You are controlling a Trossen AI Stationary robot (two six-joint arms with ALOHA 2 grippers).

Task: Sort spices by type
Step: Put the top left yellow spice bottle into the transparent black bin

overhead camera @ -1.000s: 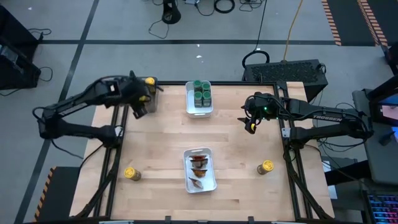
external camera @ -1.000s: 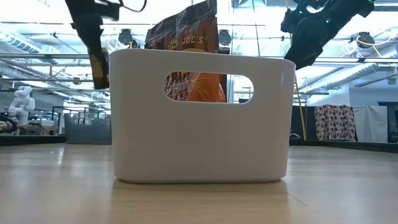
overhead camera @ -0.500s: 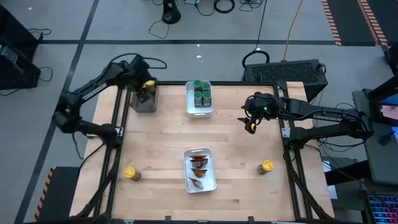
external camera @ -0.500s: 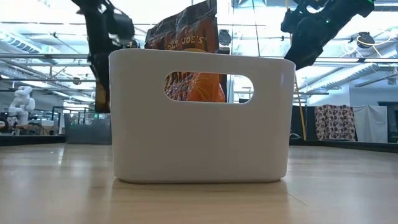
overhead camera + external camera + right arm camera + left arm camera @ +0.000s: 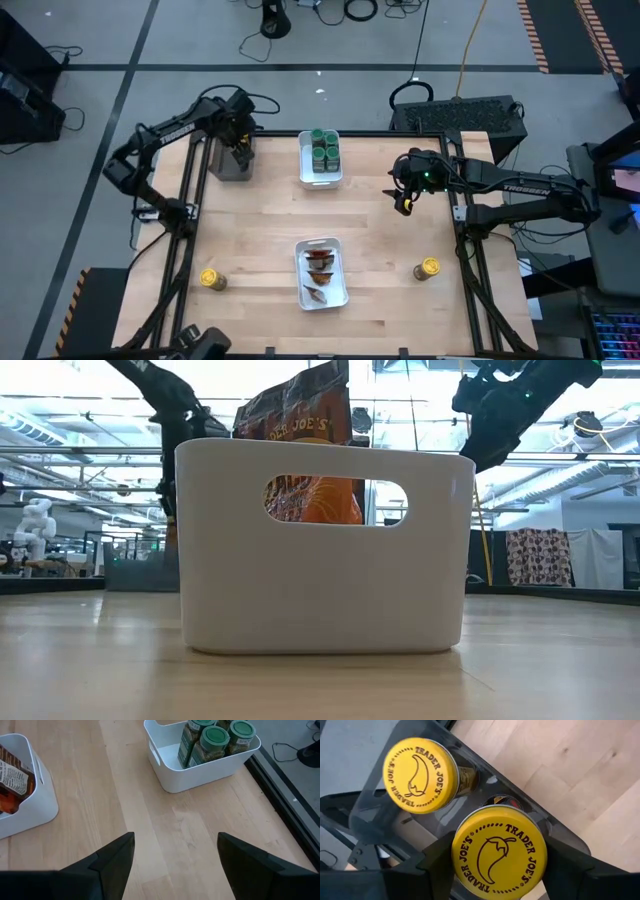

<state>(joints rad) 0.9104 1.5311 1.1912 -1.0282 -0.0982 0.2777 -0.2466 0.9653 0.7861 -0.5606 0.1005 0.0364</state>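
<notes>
left claw (image 5: pixel 497 870) has swung from beside the grey tray (image 5: pixel 231 160) to over it – clamped on a yellow-lidded jar (image 5: pixel 499 852), a second jar (image 5: pixel 420 775) just ahead inside; delivery looks near – arm reaches across the table's far left corner; right claw (image 5: pixel 175 855) hangs apart, idle

"TRADER JOE'S" on 2 yellow lids (image 5: pixel 420 775); "TROSSEN" on right arm (image 5: pixel 520 188).

A pale wooden worktop (image 5: pixel 260 225) filled the middle of the frame. Two white bins sat on it, one (image 5: pixel 320 176) at upper centre, the other (image 5: pixel 322 297) at lower centre. A dark grey tray (image 5: pixel 229 166) stood at the worktop's upper left corner. Black cables (image 5: pixel 340 10) lay on the grey floor (image 5: pixel 90 40) along the top edge.
</notes>
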